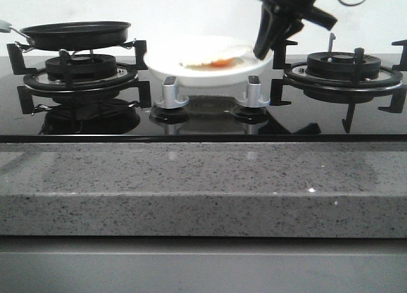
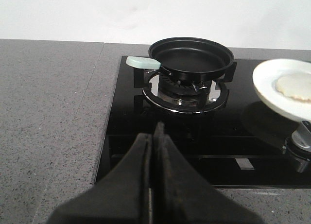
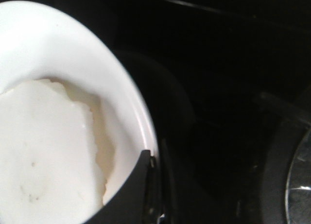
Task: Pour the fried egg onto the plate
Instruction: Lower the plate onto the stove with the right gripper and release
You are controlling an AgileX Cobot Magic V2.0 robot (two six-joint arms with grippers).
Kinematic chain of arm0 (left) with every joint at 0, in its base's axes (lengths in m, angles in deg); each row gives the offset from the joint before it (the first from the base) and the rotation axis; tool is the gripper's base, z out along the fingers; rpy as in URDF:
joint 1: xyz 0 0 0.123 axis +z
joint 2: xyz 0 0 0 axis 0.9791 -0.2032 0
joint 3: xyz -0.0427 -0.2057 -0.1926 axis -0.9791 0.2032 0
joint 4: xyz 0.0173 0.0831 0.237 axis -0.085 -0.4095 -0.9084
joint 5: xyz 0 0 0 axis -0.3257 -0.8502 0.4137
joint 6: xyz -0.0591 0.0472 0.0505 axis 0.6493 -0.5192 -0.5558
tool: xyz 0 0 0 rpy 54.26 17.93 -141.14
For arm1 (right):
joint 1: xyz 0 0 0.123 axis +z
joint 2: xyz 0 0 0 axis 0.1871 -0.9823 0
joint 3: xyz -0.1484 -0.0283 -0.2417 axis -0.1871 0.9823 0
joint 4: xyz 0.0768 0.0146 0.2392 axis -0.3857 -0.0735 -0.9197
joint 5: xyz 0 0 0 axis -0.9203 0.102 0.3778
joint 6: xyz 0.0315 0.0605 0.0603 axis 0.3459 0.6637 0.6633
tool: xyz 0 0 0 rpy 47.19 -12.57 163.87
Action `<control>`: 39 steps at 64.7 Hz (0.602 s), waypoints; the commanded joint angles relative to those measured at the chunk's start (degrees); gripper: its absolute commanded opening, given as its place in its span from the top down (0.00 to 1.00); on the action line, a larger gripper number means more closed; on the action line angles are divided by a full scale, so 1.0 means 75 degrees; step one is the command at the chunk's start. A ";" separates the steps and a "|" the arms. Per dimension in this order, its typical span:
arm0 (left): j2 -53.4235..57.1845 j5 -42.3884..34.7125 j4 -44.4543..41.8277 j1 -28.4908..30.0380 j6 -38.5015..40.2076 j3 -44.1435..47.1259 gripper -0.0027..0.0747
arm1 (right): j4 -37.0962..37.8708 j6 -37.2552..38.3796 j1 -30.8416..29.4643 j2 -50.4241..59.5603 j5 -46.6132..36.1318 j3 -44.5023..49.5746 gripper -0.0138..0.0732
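The egg [image 1: 213, 59] already lies flat on the plate [image 1: 191, 74], the right claw [image 1: 264, 49] holding it up by its right rim, the left claw [image 2: 154, 151] closed well away.

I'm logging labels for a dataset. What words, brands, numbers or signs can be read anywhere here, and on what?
None can be read.
The frying pan, plate and fried egg are unmarked.
The two silver knobs and black glass hob show no readable markings in these views.
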 commanded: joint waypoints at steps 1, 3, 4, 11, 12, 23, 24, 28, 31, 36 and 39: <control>-0.0072 -0.0669 0.0087 -0.0047 0.0017 -0.0199 0.99 | -0.0045 0.0015 -0.0048 0.0476 0.0189 -0.0270 0.91; -0.0072 -0.0669 0.0087 -0.0047 0.0017 -0.0199 0.99 | 0.0009 0.0015 -0.0048 0.0467 0.0239 -0.0270 0.91; -0.0072 -0.0669 0.0087 -0.0047 0.0017 -0.0199 0.99 | 0.0025 0.0015 -0.0048 0.0467 0.0256 -0.0270 0.91; -0.0072 -0.0669 0.0098 -0.0047 0.0017 -0.0199 0.99 | 0.0081 0.0015 -0.0041 0.0467 0.0374 -0.0270 0.91; -0.0072 -0.0669 0.0098 -0.0047 0.0017 -0.0199 0.99 | 0.0093 0.0015 -0.0041 0.0467 0.0396 -0.0270 0.91; -0.0072 -0.0669 0.0098 -0.0047 0.0017 -0.0199 0.99 | 0.0111 0.0015 -0.0025 0.0447 0.0542 -0.0270 0.89; -0.0072 -0.0669 0.0098 -0.0047 0.0017 -0.0199 0.99 | 0.0111 0.0015 -0.0025 0.0447 0.0549 -0.0270 0.88; -0.0072 -0.0669 0.0098 -0.0047 0.0017 -0.0199 0.99 | 0.0111 0.0015 -0.0025 0.0447 0.0549 -0.0270 0.84; -0.0072 -0.0669 0.0098 -0.0047 0.0017 -0.0199 0.99 | 0.0111 0.0015 -0.0025 0.0447 0.0557 -0.0270 0.80; -0.0072 -0.0669 0.0098 -0.0047 0.0017 -0.0199 0.99 | 0.0111 0.0015 -0.0025 0.0447 0.0604 -0.0270 0.74; -0.0072 -0.0669 0.0098 -0.0047 0.0017 -0.0199 0.99 | 0.0111 0.0015 -0.0025 0.0447 0.0650 -0.0270 0.69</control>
